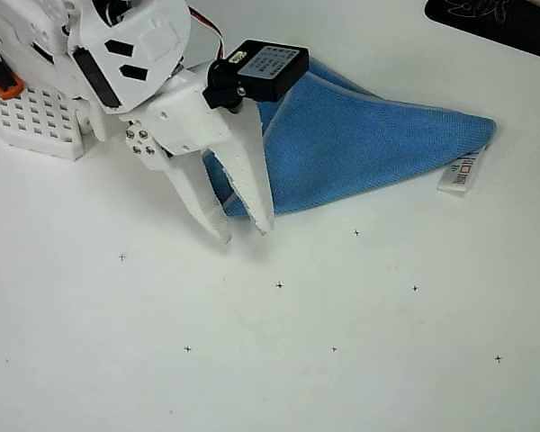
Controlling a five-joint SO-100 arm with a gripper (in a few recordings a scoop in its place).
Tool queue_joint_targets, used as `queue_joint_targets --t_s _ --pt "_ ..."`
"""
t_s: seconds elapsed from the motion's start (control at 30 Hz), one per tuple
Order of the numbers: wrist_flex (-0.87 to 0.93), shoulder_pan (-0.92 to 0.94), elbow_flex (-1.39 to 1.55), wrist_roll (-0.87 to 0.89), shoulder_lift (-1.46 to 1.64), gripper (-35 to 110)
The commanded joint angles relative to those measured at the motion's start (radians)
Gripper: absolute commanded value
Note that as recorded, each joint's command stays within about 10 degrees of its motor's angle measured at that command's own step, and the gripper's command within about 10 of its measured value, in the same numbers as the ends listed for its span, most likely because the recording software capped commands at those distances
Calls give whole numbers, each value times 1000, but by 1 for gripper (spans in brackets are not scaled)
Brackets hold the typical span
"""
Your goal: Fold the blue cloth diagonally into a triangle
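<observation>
From the overhead view my end effector [238, 229] points toward six o'clock, its two white fingers [254, 175] slightly parted at the tips and grasping nothing — I see blue cloth between them but bare surface at the very tips, so I call it released. The blue cloth [360, 148] lies at about two o'clock from my fingertips, on the white surface [279, 360], and it already reads as a folded triangle: one layer over another, the long edge running from beside my fingers at lower left up to a rounded corner at three o'clock, near the small white care tag [459, 174] that pokes out below that corner. The cloth's long axis runs roughly nine to three, tilted a little upward to the right. Its near corner sits just behind and beside my right-hand finger in the picture; whether that finger touches the fabric I cannot tell, since the finger covers that edge. By my judgement the fold is made and what remains is to lift clear without dragging the near corner — the move turns on the cloth being behind and to the right of my tips, so pulling away toward seven o'clock looks safest. Counted: one cloth, one tag, one end effector, two fingers.
</observation>
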Motion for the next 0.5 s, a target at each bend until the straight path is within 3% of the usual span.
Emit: queue_joint_targets --t_s 0.0,0.47 --pt "8 -6 -8 -2 18 26" --pt "8 -3 -8 11 18 26"
